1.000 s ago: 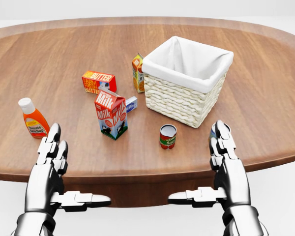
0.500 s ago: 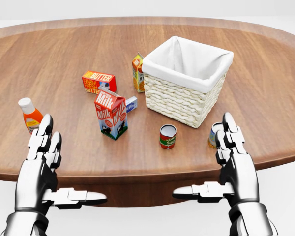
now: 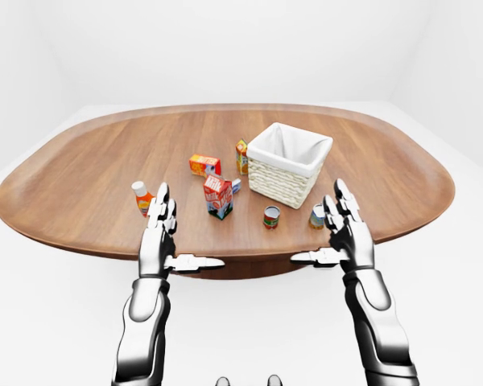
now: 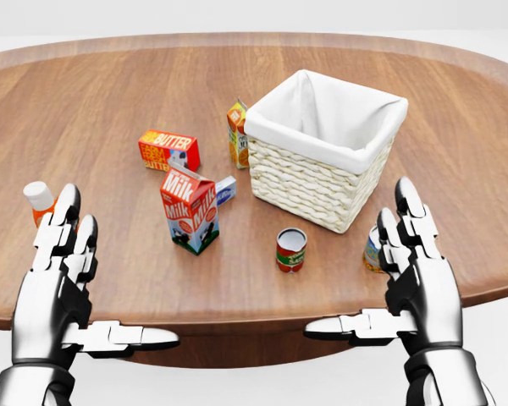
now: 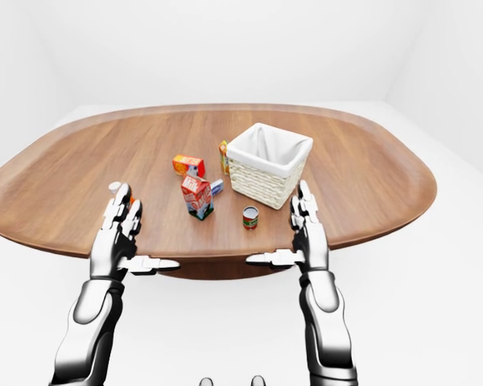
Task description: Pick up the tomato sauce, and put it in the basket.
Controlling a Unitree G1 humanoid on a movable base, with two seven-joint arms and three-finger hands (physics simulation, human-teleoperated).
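Tomato sauce (image 4: 290,249): small can, upright on counter (image 4: 102,93), near basket (image 4: 322,152); I hold right hand (image 4: 411,254) and left hand (image 4: 55,262) spread, empty, ready to reach

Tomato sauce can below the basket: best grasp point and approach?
Grip the tomato sauce can round its cylindrical wall, about mid-height. It stands upright and apart from the basket and milk carton, so both flanks are free. The open right robot hand is nearer; probably come in from the head view's right, fingers wrapping the side.
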